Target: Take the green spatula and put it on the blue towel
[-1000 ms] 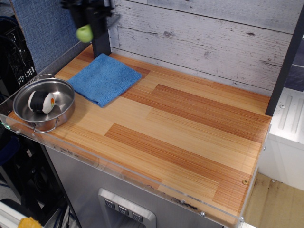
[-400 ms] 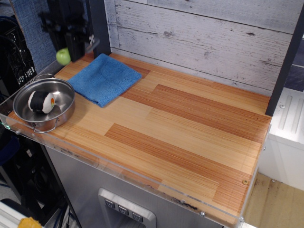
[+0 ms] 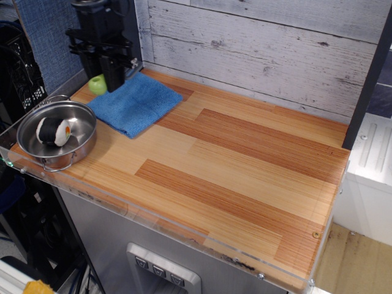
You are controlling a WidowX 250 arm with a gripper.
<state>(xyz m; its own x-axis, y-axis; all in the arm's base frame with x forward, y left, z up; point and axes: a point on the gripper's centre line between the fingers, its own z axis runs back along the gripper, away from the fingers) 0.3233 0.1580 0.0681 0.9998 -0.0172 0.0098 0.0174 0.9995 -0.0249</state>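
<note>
Over the blue towel's point(image 3: 135, 101) far-left edge, the end effector point(image 3: 112, 81), clamped on the green spatula point(image 3: 97, 84), should shift inward before letting go.

No readable text, label, brand, number or sign shows on anything here.

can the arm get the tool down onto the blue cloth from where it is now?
Probably yes. The black tool hangs at the back-left edge of the folded bright-blue microfibre towel, with the lime-green spatula handle showing beside it. Nothing lies on the towel, and the steel bowl sits clear in front.
</note>
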